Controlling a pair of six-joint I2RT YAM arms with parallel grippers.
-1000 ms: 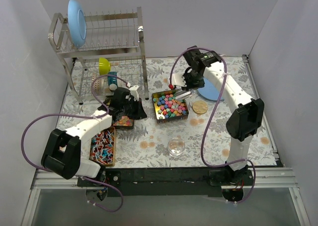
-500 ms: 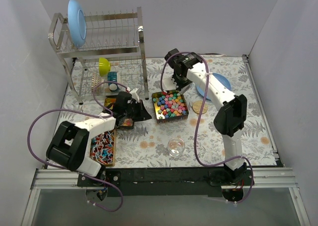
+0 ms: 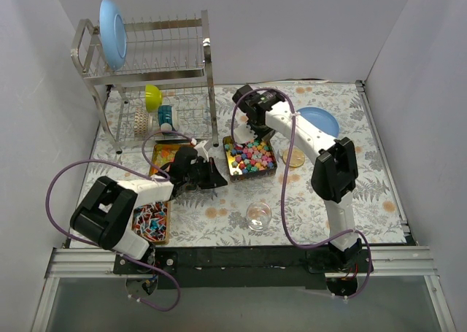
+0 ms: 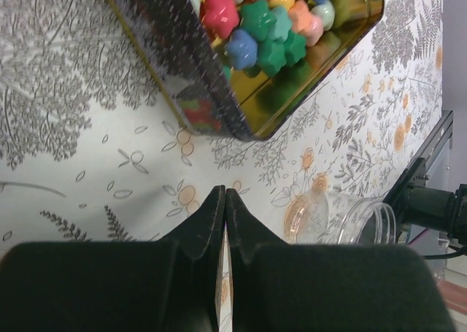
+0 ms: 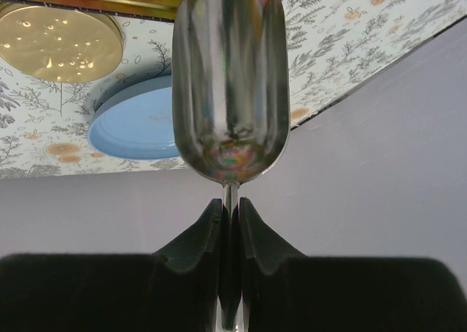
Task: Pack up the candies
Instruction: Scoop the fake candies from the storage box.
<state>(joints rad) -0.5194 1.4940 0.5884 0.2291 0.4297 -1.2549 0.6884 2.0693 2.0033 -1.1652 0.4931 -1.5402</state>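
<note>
The candies (image 3: 250, 155) are star-shaped lumps in mixed colours filling an open gold tin (image 3: 232, 173) at the table's middle. They also show in the left wrist view (image 4: 255, 18), inside that tin (image 4: 292, 91). My left gripper (image 3: 216, 179) is shut and empty, low over the cloth just left of the tin's near-left corner; its tips (image 4: 225, 195) point at bare cloth. My right gripper (image 3: 252, 126) hovers over the tin's far edge, shut (image 5: 230, 204) on the handle of a metal scoop (image 5: 228, 76). The scoop's bowl looks empty.
A clear glass jar (image 3: 258, 215) stands in front of the tin, its gold lid (image 3: 294, 157) to the tin's right, and a blue plate (image 3: 319, 120) behind. A second tin (image 3: 165, 155) and a tray of capsules (image 3: 151, 219) lie left. A dish rack (image 3: 149, 69) stands at the back left.
My right arm has swung left with the scoop, from the tin's right side to over its far-left edge. My left gripper has slid right, closer to the tin's near-left corner.
</note>
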